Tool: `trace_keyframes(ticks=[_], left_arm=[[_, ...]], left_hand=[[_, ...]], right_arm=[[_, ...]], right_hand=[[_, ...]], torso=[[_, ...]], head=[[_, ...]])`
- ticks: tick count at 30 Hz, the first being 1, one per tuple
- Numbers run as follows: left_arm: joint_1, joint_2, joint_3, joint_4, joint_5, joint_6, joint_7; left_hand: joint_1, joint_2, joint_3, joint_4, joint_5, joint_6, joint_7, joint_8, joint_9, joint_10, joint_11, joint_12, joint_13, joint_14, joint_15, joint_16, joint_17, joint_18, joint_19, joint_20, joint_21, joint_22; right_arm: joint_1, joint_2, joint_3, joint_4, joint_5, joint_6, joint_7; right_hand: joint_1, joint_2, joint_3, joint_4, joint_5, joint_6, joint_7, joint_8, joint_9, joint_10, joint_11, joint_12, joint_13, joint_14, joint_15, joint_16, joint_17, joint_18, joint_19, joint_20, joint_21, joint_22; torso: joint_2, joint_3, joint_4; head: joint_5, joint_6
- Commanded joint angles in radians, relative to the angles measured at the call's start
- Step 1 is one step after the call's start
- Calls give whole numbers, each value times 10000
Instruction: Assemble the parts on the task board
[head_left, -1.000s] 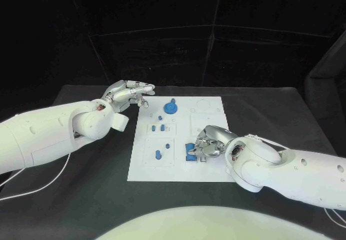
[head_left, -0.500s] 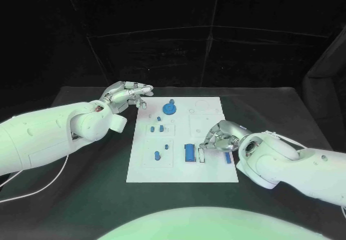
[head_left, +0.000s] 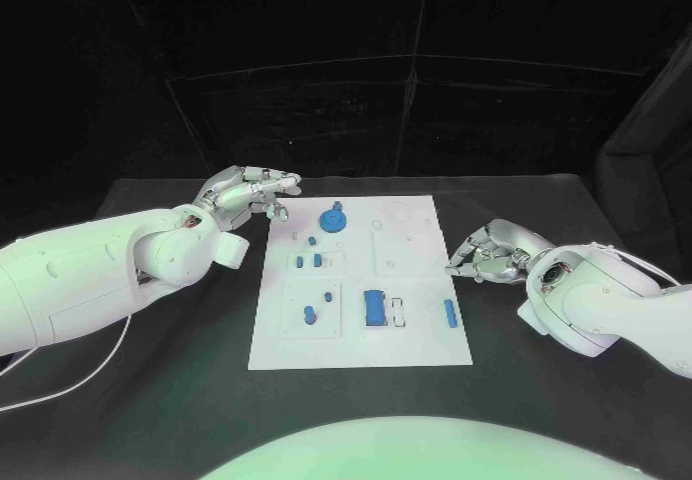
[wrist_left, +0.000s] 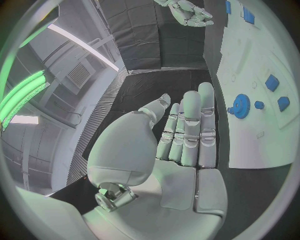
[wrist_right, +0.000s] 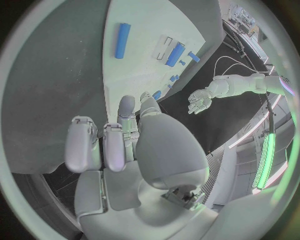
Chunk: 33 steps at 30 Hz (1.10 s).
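The white task board (head_left: 418, 340) lies in the middle of the table. On it are a blue gear (head_left: 335, 218) at the far end, several small blue parts (head_left: 307, 262) on the left side, a blue block (head_left: 376, 307) and a blue bar (head_left: 450, 313) near the right edge. My left hand (head_left: 253, 190) hovers at the board's far left corner with nothing in it, its fingers straight and together (wrist_left: 187, 130), beside the gear (wrist_left: 239, 105). My right hand (head_left: 490, 255) is off the board's right edge, fingers loosely bent (wrist_right: 125, 140), holding nothing. The bar (wrist_right: 122, 40) lies apart from it.
Black table top (head_left: 548, 360) surrounds the board on all sides, with free room to the right and near side. A white cable (head_left: 72, 385) trails on the table under my left arm.
My right hand has drawn back from over the board's near right part to beyond its right edge, uncovering the blue block and leaving the blue bar on the board. My left hand has barely moved.
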<state>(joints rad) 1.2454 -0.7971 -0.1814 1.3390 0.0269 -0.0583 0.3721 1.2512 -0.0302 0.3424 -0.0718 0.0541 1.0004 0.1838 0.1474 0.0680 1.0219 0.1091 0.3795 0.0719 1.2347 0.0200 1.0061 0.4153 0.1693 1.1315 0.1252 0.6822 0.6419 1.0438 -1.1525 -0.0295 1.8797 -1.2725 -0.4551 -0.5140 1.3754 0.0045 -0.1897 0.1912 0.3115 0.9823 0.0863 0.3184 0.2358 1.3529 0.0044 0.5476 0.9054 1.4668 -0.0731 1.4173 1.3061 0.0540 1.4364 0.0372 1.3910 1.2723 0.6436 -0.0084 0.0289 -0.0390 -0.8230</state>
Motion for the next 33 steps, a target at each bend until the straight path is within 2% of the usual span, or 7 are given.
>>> trace_keyframes(ticks=[1, 7, 16, 19, 24, 29, 33], left_arm=[[10, -12, 7, 28, -29, 61, 121], [9, -32, 6, 34, -29, 25, 160], [8, -32, 6, 25, -29, 7, 180], [8, -32, 5, 25, -29, 12, 178], [8, -28, 5, 14, -29, 23, 171], [7, -27, 5, 7, -29, 34, 159], [6, -25, 5, -12, -29, 37, 154]], left_hand=[[52, 31, -29, -12, 43, -76, -1, 53, 3, -63, 3, 16, -2, -45, 46, 68, -13, 134, 70, 17, -39, -12], [63, 39, -27, -16, 44, -73, -3, 61, 4, -62, 1, 23, -1, -46, 46, 70, -16, 135, 71, 17, -41, -13], [65, 41, -27, -17, 44, -72, -3, 63, 4, -62, 1, 25, -1, -47, 46, 71, -17, 135, 71, 17, -42, -14], [75, 47, -25, -21, 45, -68, -6, 70, 6, -58, -1, 32, 0, -47, 45, 73, -19, 135, 71, 17, -43, -15], [97, 63, -20, -29, 45, -53, -14, 90, 10, -45, -9, 51, 3, -49, 41, 78, -24, 137, 74, 16, -46, -17], [97, 63, -20, -29, 45, -53, -14, 90, 10, -45, -9, 51, 3, -49, 41, 78, -24, 137, 74, 16, -46, -17], [102, 64, -21, -32, 44, -48, -16, 97, 12, -42, -10, 56, 3, -49, 40, 81, -26, 137, 75, 15, -48, -18]], right_arm=[[-7, 44, -5, -107, -832, 913, -64], [-100, 126, -17, -109, -1362, 1704, -511], [-263, 256, -30, -2, -1811, 2578, -978], [-295, 294, -34, 29, -1906, 2832, -1077], [-322, 325, -36, 52, -1985, 2985, -1176], [-337, 374, -38, 69, -2040, 3146, -1248], [-365, 432, -39, 86, -2068, 3229, -1279]], right_hand=[[121, 21, -90, 4, -54, 77, 37, -55, -13, -77, 5, -153, -112, 522, 86, -59, 2, 121, 0, 74, -22, 4], [-513, -114, -561, 528, -106, 596, -94, -9, 67, 117, -72, 53, -43, 564, 40, 23, 146, 97, 71, 57, 57, 138], [-591, -209, -782, 791, -585, 807, -170, -46, 212, 301, -135, 494, 222, 595, -19, 101, 275, 63, 149, -7, 149, 290], [-595, -214, -811, 841, -704, 851, -185, -54, 252, 409, -147, 885, 477, 627, -29, 196, 427, 31, 216, -16, 238, 432], [-601, -201, -830, 888, -754, 894, -201, -66, 295, 547, -162, 1402, 821, 663, -41, 301, 588, -9, 301, -28, 356, 617], [-595, -180, -853, 919, -740, 960, -228, -90, 371, 782, -188, 2377, 1485, 744, -61, 558, 991, -77, 445, -49, 559, 934], [-570, -165, -862, 914, -733, 1010, -245, -98, 423, 884, -204, 2867, 1830, 778, -72, 676, 1175, -86, 466, -60, 594, 982]], torso=[[-2, 18, -33], [-5, 6, -28], [-11, -5, -26], [1, -7, -7], [-3, -8, -4], [7, -11, 4], [-1, -6, -4]], head=[[-3, -12], [-88, -8], [-123, 60], [-186, 67], [-177, 36], [-287, 38], [-254, 20]])
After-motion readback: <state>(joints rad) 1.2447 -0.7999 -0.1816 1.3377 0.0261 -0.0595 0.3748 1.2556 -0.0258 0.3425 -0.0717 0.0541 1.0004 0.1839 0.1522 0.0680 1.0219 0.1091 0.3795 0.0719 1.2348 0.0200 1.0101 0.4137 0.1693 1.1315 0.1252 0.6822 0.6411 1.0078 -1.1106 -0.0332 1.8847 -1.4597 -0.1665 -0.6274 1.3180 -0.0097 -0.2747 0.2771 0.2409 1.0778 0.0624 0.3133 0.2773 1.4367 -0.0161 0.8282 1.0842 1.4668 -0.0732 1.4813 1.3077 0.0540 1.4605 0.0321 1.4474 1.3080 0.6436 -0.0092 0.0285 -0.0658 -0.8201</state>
